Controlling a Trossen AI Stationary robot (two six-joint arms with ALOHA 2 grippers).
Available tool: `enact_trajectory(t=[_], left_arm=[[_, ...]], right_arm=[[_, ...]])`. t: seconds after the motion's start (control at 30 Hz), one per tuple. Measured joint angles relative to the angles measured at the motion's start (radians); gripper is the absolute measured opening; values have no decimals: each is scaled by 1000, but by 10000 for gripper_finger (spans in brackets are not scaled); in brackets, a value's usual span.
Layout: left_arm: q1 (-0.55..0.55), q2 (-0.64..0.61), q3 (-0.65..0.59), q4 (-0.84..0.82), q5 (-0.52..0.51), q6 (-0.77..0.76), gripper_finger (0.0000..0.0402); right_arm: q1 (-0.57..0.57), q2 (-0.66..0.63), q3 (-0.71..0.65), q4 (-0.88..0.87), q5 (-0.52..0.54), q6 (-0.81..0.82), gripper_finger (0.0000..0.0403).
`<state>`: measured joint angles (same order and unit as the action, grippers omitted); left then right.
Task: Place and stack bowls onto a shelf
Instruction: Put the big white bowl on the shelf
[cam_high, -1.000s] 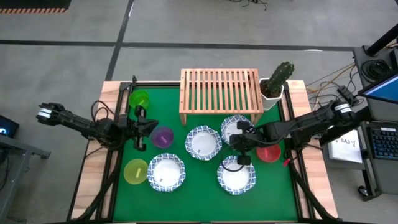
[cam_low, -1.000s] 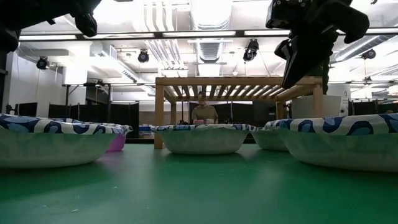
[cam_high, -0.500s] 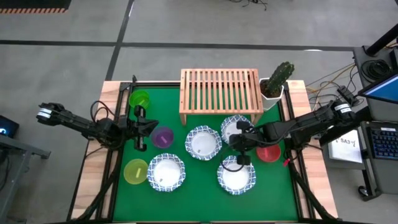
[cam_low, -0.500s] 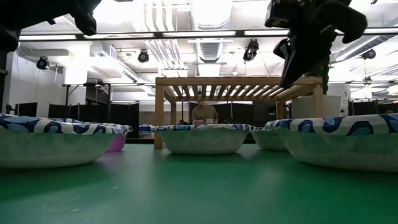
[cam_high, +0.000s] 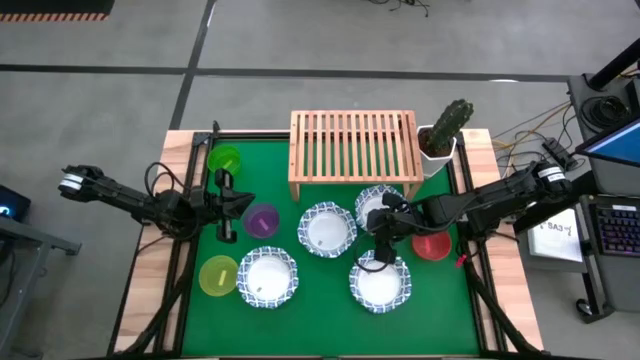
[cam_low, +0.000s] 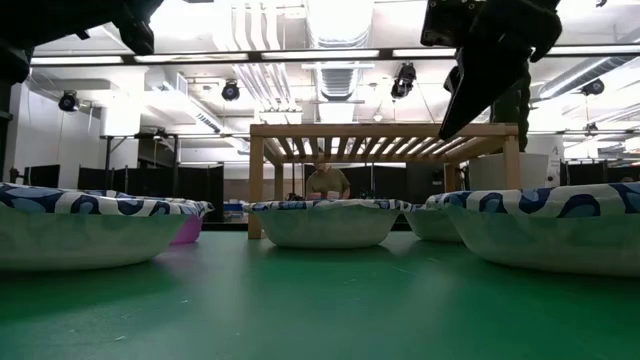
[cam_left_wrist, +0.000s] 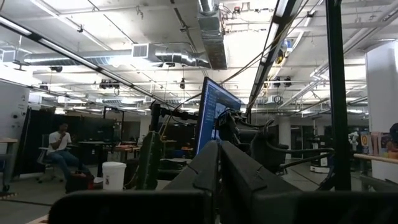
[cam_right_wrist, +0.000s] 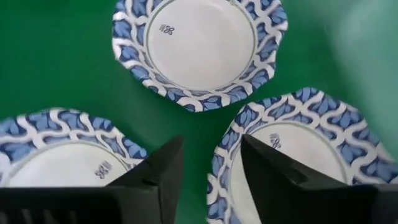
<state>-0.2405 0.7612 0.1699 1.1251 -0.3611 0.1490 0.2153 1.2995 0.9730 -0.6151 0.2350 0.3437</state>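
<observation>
Four white bowls with blue rims sit on the green mat: one at the middle, one in front of the shelf, one near left, one near right. The small green, purple, yellow and red bowls stand around them. My right gripper hangs open above the patterned bowls; in its wrist view the gripper has its fingers over the gap between two of them, touching nothing. My left gripper is shut, raised beside the purple bowl.
A white pot with a cactus stands at the shelf's right end. The wooden shelf top is bare. Dark frame rails run along the table's left and right edges. In the low view the right gripper hangs well above the bowl rims.
My right gripper has opened its fingers and rolled a little while staying above the same bowls. The bowls have kept their places.
</observation>
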Motion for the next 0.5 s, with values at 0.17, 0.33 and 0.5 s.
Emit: enact_trajectory(t=[0.17, 0.33, 0.5], left_arm=[[0, 0, 0, 0, 0, 8, 1], [0, 0, 0, -1, 0, 8, 1], [0, 3, 0, -7, 0, 8, 1]], right_arm=[[0, 0, 0, 0, 0, 18, 168], [2, 20, -10, 0, 1, 6, 169], [7, 70, -21, -11, 2, 32, 169]])
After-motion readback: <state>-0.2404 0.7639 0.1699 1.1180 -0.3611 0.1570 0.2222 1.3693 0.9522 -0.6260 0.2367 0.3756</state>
